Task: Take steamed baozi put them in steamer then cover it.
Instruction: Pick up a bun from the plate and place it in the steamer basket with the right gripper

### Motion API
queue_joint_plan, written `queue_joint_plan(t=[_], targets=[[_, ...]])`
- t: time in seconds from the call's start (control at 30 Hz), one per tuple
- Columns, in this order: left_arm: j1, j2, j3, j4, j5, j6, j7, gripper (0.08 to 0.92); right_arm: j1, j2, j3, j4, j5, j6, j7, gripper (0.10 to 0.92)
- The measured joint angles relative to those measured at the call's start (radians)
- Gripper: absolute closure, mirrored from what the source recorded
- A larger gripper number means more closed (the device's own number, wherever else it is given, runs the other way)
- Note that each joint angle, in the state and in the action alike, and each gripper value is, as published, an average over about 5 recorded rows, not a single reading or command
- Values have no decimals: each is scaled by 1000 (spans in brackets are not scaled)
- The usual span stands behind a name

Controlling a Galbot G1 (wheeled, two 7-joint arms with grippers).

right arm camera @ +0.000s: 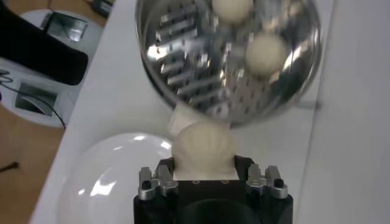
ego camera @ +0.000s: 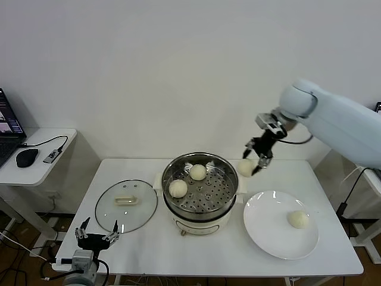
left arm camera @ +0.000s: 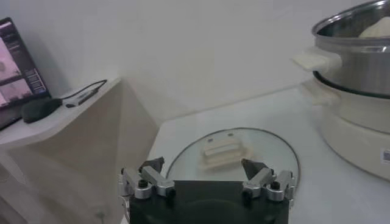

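**Third bun carried beside the steamer rim**

Seen from the head camera: right gripper (ego camera: 255,159) raised above the white table (ego camera: 149,250), just to the right of the steamer (ego camera: 199,192), fingers wide apart around a held bun (ego camera: 245,167). Same bun (right arm camera: 203,146) seen from the right wrist, pinched between the fingers, with the steamer's perforated tray (right arm camera: 201,79) beyond it and the white plate (right arm camera: 116,176) off to one side.

Inside the steamer, on the tray: two buns, a back bun (ego camera: 197,171) and a left bun (ego camera: 178,188), near each other but apart. Remaining on the white plate (ego camera: 268,229), to the right of the steamer: one last bun (ego camera: 298,219), toward the plate's right side.

Lying flat on the table to the left of the steamer: the cover (ego camera: 126,205), handle up, close to the steamer's base but not touching as far as could be told. Left gripper (ego camera: 95,238) parked well above the table's near-left edge, jaws spread wide and empty, just short of the cover (left arm camera: 234,152) in the left wrist view.

On a side desk (ego camera: 41,161) further left: a laptop (ego camera: 7,128), a mouse (ego camera: 27,157) and a cable adapter (ego camera: 52,155)
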Motion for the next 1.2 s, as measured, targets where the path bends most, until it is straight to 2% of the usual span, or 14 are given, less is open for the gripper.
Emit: queue_joint_plan(t=[0.27, 0.53, 0.87, 1.2], targets=[[2, -9, 0, -2, 8, -1, -1, 177, 30, 103, -44, -3, -33, 249, 8, 406], [5, -14, 0, -4, 12, -1, -2, 177, 20, 149, -61, 105, -178, 417, 43, 406], [17, -18, 1, -8, 13, -3, -5, 177, -45, 200, -49, 243, -408, 535, 101, 406], [21, -18, 3, -10, 15, -4, -6, 177, -114, 247, -36, 264, -557, 577, 137, 406]])
